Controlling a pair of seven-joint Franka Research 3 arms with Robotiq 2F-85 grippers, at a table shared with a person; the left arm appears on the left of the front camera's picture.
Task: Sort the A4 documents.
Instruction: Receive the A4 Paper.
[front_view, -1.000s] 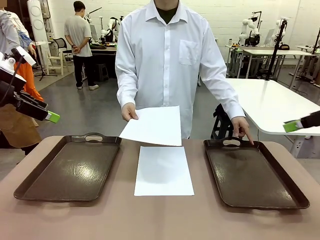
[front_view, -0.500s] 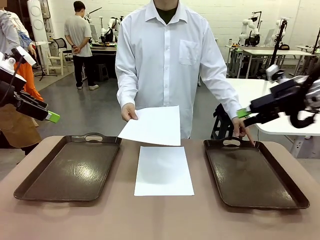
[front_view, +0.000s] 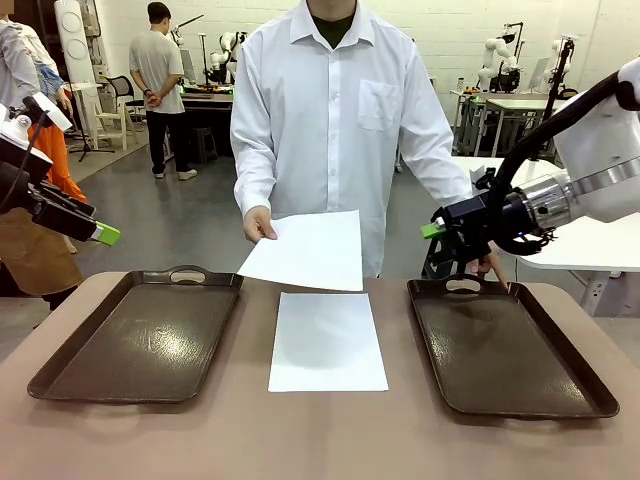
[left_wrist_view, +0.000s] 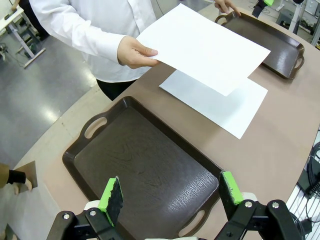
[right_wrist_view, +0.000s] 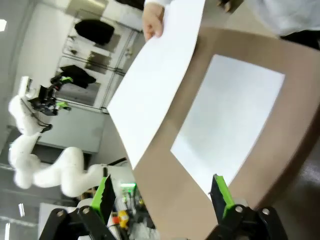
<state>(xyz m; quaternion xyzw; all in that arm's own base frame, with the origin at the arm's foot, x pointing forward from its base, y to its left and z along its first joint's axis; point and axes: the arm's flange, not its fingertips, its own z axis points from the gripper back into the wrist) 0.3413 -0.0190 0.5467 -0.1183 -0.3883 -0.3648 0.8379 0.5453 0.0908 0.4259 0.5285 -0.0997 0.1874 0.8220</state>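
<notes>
Holds the right gripper (front_view: 436, 236) spread wide and empty over the right tray (front_view: 500, 350). Holds the left gripper (front_view: 103, 235) just as wide, up beside the left tray (front_view: 140, 335). Sees a flat sheet (front_view: 327, 340) on the table (front_view: 250, 430) between the trays, a held sheet (front_view: 305, 250) in a person's hand (front_view: 258, 225) just above. Thin, light, bendy, probably easy to crease. Best to pinch a free edge softly.

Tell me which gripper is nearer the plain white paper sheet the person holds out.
Right. The right gripper is just off the held white paper sheet's right side, above the right dark brown tray's far end; the left gripper is farther off, beyond the left tray.
</notes>
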